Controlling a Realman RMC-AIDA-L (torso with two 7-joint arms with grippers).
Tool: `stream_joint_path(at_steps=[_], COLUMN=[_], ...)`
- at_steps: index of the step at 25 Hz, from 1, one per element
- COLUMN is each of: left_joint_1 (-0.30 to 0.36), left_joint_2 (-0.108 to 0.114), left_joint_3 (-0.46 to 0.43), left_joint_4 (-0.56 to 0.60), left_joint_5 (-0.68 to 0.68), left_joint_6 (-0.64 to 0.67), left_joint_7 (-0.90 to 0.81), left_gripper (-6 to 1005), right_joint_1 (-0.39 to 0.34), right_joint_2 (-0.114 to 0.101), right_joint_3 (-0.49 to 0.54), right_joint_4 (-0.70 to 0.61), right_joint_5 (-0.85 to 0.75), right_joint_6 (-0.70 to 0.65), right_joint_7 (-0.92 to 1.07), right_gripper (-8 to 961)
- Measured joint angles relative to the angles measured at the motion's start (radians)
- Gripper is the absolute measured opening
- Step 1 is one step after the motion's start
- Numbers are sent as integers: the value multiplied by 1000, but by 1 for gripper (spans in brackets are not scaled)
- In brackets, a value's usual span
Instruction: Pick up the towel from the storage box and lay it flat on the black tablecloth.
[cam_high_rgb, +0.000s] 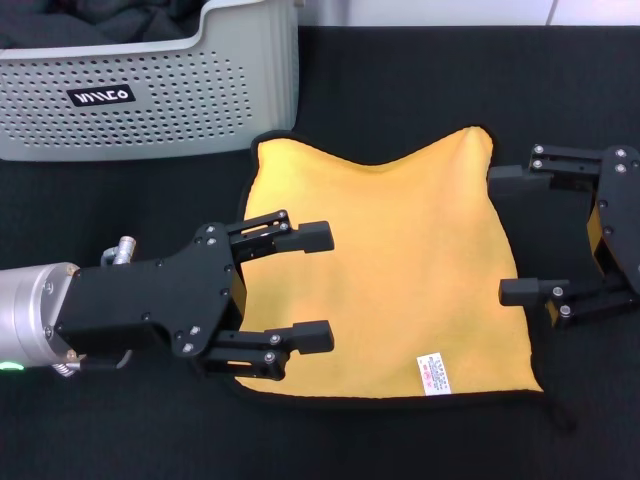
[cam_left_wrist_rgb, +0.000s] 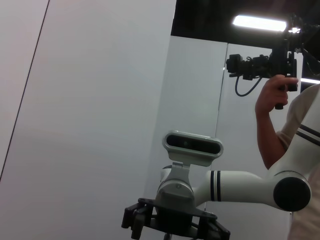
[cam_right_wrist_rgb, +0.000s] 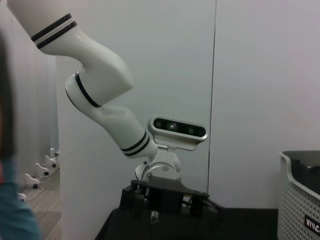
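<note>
The towel (cam_high_rgb: 400, 265) lies spread on the black tablecloth (cam_high_rgb: 400, 80), yellow face up, with a thin black hem and a small white tag near its front edge. Its far edge is a little wavy. My left gripper (cam_high_rgb: 318, 288) hovers open over the towel's left part, nothing between its fingers. My right gripper (cam_high_rgb: 512, 232) stands open at the towel's right edge, also holding nothing. The storage box (cam_high_rgb: 150, 95), light grey with small holes and a black label, sits at the back left; its corner also shows in the right wrist view (cam_right_wrist_rgb: 300, 200).
Dark clothes (cam_high_rgb: 90, 25) lie inside the storage box. The left wrist view shows a person (cam_left_wrist_rgb: 295, 130) holding a camera rig and a white robot arm (cam_left_wrist_rgb: 240, 187) beside a wall. The right wrist view shows a white arm (cam_right_wrist_rgb: 100, 100).
</note>
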Motion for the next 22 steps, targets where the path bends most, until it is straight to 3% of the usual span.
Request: stream_joint_path(at_steps=[13,22], left_joint_1=[20,0], left_joint_2=[-10,-13], left_joint_3=[-9,-4], left_joint_4=[-14,-18], left_joint_5=[-5,-2], left_joint_6=[1,1], left_joint_7=[64,76], left_gripper=[849,849], right_joint_1=[-2,-8], right_joint_2=[15,25], right_joint_3=[4,3], right_joint_4=[11,12], right_joint_5=[-17,-26], right_joint_6=[-1,-1], right_joint_7=[-10,-17], right_gripper=[872,872])
